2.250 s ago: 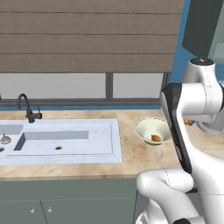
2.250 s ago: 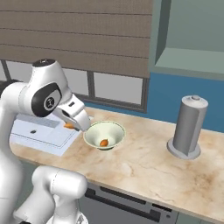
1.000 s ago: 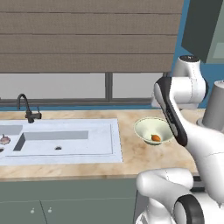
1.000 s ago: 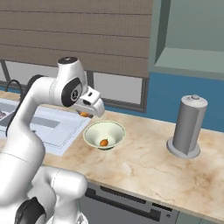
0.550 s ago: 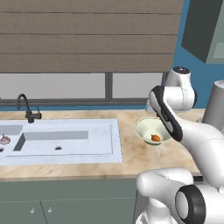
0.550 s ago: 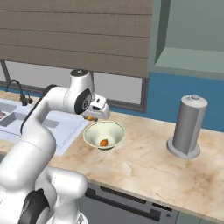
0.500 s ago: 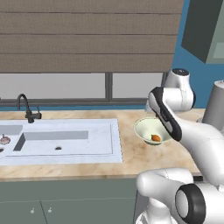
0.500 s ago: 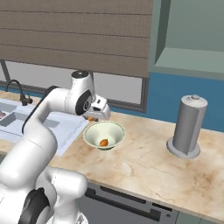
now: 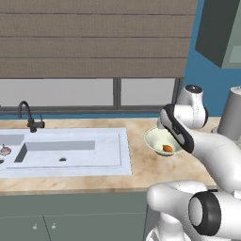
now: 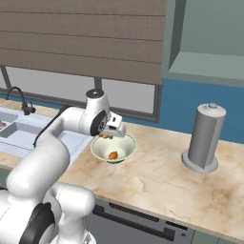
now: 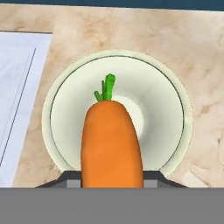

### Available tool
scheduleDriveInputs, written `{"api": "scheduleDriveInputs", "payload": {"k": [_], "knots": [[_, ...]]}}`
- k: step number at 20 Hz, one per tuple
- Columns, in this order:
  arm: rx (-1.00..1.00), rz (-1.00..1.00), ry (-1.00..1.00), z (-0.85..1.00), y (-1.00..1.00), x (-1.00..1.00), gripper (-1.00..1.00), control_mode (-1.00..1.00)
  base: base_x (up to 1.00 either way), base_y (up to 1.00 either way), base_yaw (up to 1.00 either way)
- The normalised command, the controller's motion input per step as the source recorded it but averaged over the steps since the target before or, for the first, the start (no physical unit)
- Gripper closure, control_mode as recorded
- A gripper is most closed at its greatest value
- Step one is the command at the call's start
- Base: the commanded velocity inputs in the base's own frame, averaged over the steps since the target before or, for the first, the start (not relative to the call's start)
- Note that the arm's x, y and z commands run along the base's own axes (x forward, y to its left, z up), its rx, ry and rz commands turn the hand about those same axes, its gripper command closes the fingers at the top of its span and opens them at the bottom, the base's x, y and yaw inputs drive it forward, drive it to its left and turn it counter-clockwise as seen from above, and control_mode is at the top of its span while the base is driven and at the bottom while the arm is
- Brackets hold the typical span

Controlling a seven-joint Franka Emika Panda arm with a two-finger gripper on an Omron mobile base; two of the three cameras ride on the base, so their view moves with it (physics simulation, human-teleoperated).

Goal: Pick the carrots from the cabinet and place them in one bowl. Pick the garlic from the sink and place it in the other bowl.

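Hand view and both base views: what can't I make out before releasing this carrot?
- Hand view: the held carrot covers the bowl centre, hiding the carrot already in the bowl.
- Left base view: the arm hides the hand.
- Left base view: the garlic is too small to judge.

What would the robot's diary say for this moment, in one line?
gripper: shut on carrot | position: above cream-green bowl | bowl contents: one carrot | next: probably drop held carrot in
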Motion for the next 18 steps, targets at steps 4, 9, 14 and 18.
{"api": "scheduleDriveInputs", "payload": {"k": [4, 9, 14, 18], "knots": [[-0.01, 0.00, 0.00, -0.12, 0.00, 0.53, 1.00, -1.00, 0.00, 0.00, 0.00], [0.00, 0.00, 0.00, 0.00, -0.04, 0.14, 1.00, -1.00, 0.00, 0.00, 0.00], [0.00, 0.00, -0.01, -0.23, 0.00, 0.03, 1.00, -1.00, 0.00, 0.00, 0.00], [0.00, 0.00, -0.03, -0.56, 0.00, 0.10, 1.00, -1.00, 0.00, 0.00, 0.00]]}}
